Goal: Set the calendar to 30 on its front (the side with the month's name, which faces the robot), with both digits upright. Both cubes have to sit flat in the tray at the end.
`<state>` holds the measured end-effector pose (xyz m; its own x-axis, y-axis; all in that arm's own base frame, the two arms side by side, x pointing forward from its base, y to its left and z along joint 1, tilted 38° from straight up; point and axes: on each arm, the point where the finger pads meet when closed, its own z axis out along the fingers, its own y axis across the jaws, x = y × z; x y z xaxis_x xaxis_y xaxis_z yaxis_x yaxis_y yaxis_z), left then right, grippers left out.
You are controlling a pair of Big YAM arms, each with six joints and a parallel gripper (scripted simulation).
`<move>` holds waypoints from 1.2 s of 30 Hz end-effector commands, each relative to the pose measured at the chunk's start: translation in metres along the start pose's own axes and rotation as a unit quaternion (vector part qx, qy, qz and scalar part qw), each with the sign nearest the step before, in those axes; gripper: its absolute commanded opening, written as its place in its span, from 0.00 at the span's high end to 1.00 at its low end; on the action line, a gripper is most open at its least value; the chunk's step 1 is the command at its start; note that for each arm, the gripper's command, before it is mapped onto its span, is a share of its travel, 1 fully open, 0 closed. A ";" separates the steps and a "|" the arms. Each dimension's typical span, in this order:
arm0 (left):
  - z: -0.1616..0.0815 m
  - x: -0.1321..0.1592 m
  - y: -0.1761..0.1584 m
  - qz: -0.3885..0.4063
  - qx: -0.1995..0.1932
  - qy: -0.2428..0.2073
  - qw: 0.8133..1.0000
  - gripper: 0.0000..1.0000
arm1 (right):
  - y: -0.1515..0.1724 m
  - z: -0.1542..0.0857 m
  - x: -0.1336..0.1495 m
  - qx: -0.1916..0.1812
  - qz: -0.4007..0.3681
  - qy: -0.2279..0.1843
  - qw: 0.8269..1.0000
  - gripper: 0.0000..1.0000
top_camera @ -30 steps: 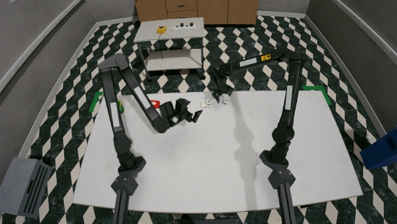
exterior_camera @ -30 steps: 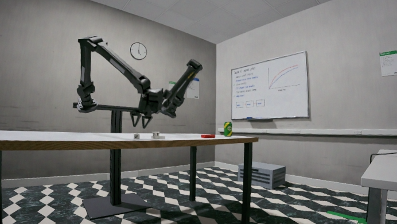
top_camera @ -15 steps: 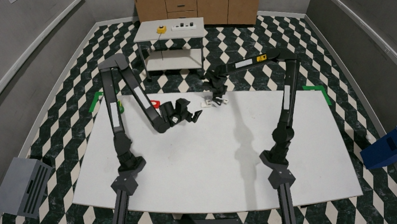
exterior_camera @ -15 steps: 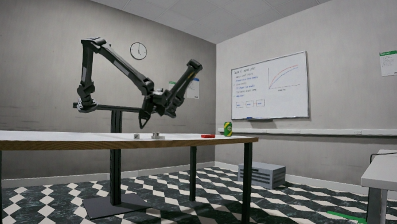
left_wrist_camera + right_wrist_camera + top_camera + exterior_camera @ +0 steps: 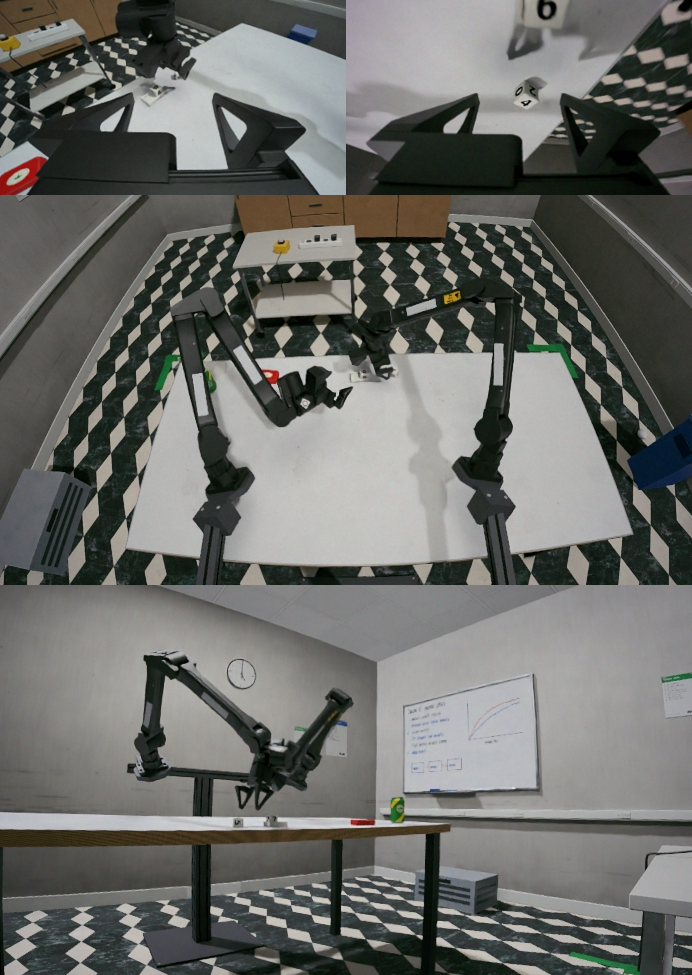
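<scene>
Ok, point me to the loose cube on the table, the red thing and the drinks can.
Loose cube (image 5: 238, 823) (image 5: 526, 95): exterior and right wrist, visible faces.
Red thing (image 5: 271, 379) (image 5: 362, 822) (image 5: 36, 171): top, exterior, left wrist, red body.
Drinks can (image 5: 212, 383) (image 5: 397, 810): top and exterior, side.
</scene>
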<state>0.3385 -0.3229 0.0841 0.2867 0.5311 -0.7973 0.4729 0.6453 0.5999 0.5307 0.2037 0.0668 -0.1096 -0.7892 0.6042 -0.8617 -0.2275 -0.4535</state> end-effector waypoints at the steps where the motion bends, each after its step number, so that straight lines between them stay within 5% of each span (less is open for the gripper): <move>1: 0.000 -0.005 0.001 -0.003 -0.003 -0.007 1.000 0.00 | -0.002 -0.005 -0.007 0.019 -0.064 -0.007 0.998 0.00; 17: 0.000 -0.005 0.001 -0.003 -0.003 -0.007 1.000 0.00 | -0.008 -0.004 -0.003 0.019 -0.043 -0.006 0.999 0.00; 24: 0.000 -0.005 0.001 -0.003 -0.003 -0.007 1.000 0.00 | -0.016 -0.002 0.013 0.017 0.065 -0.013 0.998 0.00; 36: 0.000 -0.005 0.001 -0.003 -0.003 -0.007 1.000 0.00 | -0.015 0.008 0.030 -0.021 0.346 -0.050 0.937 0.00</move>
<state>0.3385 -0.3229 0.0841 0.2867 0.5311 -0.7973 0.4729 0.6453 0.5999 0.5401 0.1860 0.0750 -0.4550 -0.8501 0.2653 -0.7394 0.1946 -0.6445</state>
